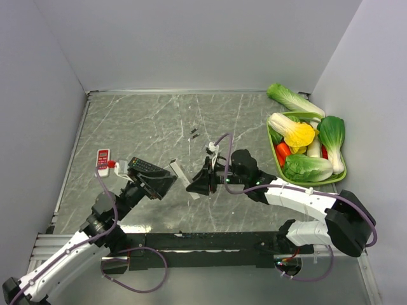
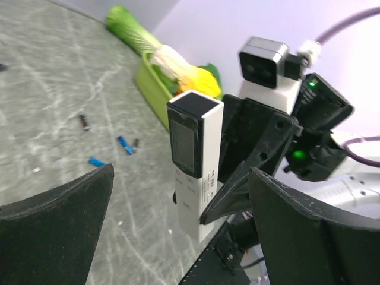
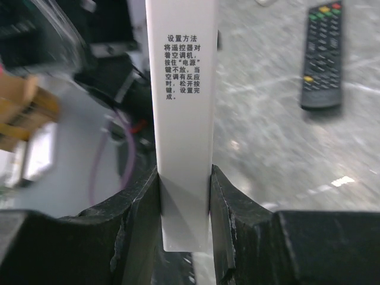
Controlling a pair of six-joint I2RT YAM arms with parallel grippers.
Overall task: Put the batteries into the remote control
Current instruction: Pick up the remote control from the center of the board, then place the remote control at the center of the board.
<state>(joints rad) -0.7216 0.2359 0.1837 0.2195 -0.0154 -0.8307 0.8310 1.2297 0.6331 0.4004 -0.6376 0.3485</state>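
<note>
My right gripper (image 3: 185, 178) is shut on the lower end of a white remote control (image 3: 181, 89), whose back shows printed text. It holds the remote (image 1: 181, 176) tilted above the table's middle. In the left wrist view the white remote (image 2: 193, 160) stands upright, display side facing me, just beyond my open left gripper (image 2: 181, 178); its wide fingers touch nothing. Small batteries, two blue (image 2: 124, 144) and a dark one (image 2: 85, 122), lie loose on the table; from above they are dark specks (image 1: 194, 133) behind the arms.
A black remote (image 1: 145, 168) lies by my left gripper (image 1: 159, 184), and a small red-and-white remote (image 1: 103, 159) farther left. A green basket (image 1: 271, 141) of vegetables stands at the right wall. Walls close in the table on three sides.
</note>
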